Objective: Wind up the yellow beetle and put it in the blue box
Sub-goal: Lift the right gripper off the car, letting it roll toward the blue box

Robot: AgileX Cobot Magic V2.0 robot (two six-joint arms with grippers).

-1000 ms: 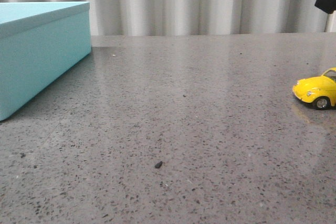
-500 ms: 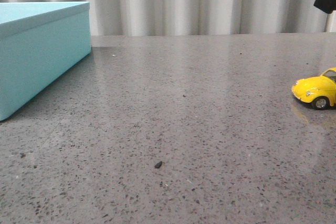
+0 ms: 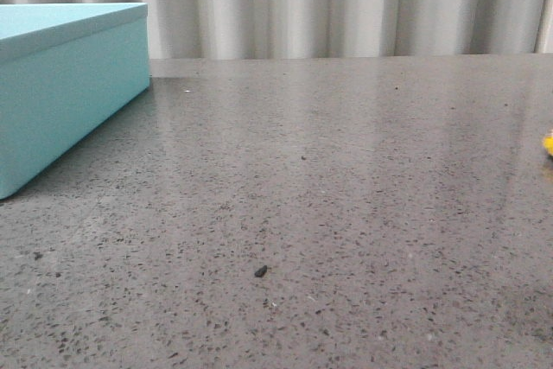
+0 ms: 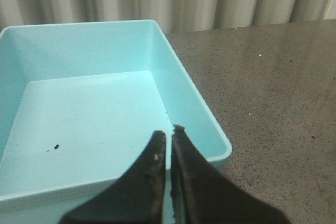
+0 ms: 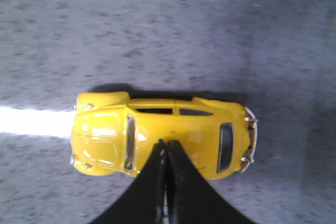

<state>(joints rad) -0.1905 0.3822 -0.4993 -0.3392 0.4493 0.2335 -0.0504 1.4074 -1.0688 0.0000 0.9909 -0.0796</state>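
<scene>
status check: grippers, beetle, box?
Left gripper shut, empty, over open blue box. Right gripper shut, above yellow beetle roof, contact unclear. Beetle on table at far right edge of front view. Path to box clear.
</scene>
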